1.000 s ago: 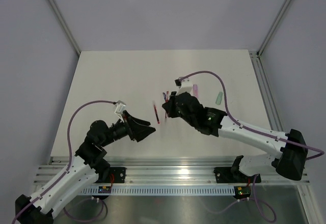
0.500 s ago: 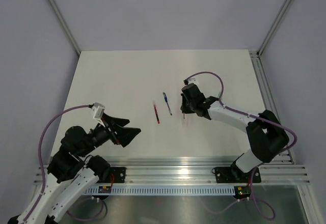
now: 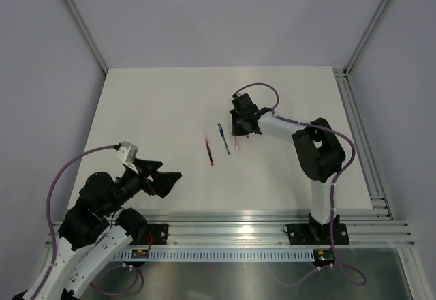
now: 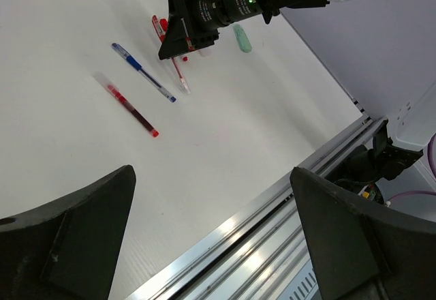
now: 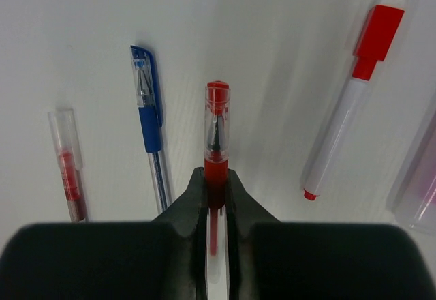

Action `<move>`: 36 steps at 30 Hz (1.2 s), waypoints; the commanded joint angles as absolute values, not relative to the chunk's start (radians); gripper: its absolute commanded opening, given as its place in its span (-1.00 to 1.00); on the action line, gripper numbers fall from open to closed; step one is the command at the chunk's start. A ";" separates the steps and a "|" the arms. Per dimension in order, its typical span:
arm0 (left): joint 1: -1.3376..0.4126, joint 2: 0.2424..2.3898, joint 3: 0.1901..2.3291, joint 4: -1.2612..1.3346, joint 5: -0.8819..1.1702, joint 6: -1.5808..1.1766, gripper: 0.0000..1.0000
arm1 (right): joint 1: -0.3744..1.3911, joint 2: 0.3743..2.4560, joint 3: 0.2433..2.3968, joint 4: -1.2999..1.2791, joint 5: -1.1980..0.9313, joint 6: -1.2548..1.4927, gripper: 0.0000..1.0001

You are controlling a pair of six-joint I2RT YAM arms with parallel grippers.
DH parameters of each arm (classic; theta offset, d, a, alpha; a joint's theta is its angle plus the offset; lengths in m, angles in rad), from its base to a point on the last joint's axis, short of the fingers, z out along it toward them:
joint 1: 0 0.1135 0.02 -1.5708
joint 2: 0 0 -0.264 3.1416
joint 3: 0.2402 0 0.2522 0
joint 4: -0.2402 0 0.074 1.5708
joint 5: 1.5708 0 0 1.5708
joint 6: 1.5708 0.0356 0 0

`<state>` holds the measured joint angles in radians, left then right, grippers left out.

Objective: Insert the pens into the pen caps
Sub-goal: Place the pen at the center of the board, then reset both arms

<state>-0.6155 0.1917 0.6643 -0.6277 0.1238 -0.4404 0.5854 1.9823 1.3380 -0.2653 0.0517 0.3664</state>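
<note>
Pinching the red grip section of a capped red pen (image 5: 217,123), the right gripper (image 5: 216,177) holds it low over the matte white table (image 5: 272,34), between a blue pen (image 5: 150,126) and a red-capped white pen (image 5: 344,119). The left gripper (image 4: 212,204) gapes wide, empty.

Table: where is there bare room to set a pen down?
Bare: the table's left stretch beyond the loose red pen, and the near strip between it and the rail. Crowded: around the right pincer gripping a red-capped pen, blue pen beside it.
</note>
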 commanded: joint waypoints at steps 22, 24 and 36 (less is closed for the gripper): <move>-0.598 0.242 0.672 -0.620 0.089 -0.423 0.98 | 0.575 1.720 1.301 -0.302 -0.038 0.393 0.61; -0.598 0.247 0.673 -0.615 0.094 -0.417 0.98 | 0.577 1.651 1.247 -0.275 -0.058 0.397 0.97; -0.598 0.295 0.735 -0.549 0.107 -0.331 0.98 | 0.583 1.146 1.017 -0.296 -0.088 0.410 0.99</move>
<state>-0.6018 0.2779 0.6762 -0.6254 0.1089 -0.3805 0.5823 1.2377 1.0695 -0.2859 -0.0696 0.4061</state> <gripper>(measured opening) 0.985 0.993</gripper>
